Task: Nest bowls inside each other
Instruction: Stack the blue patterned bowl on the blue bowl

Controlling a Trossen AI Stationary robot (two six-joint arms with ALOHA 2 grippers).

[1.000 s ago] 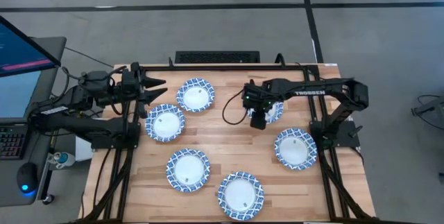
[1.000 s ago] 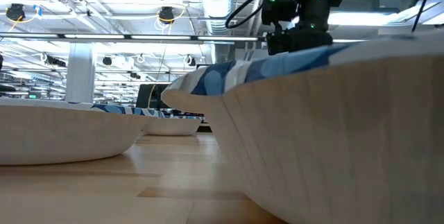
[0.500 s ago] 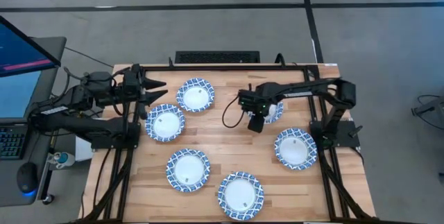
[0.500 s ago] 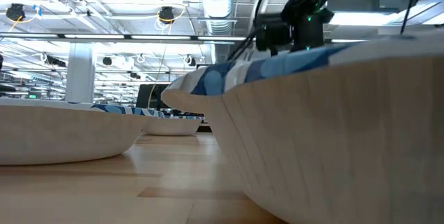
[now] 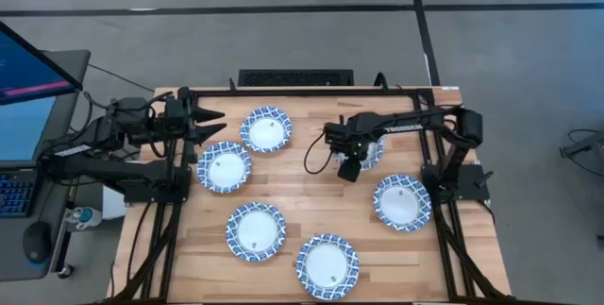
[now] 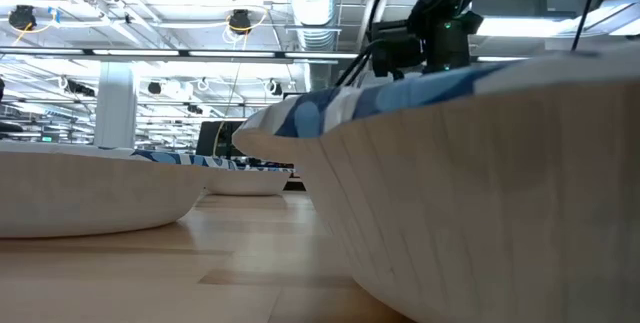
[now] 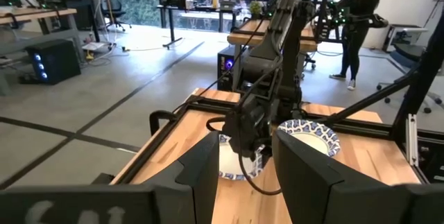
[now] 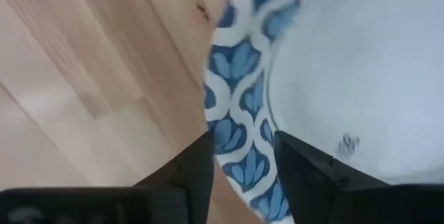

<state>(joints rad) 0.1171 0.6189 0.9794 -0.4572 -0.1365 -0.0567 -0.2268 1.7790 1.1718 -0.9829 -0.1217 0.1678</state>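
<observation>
Compared with a second ago, the right hand [image 5: 350, 165] has shifted a little toward the left side and sunk lower over the rim of one bowl [image 5: 371, 150] near the desk's [image 5: 302, 196] far right; its fingers [image 8: 187, 168] straddle the blue patterned rim, parted, not yet closed on it. Six bowls lie apart on the wooden desk, none nested. The left hand [image 5: 213, 122] waits open at the far left edge, holding nothing.

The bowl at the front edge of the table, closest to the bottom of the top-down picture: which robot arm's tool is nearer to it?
Right. The right tool is over another bowl up-table from that front bowl; the left tool waits at the far left corner.
</observation>
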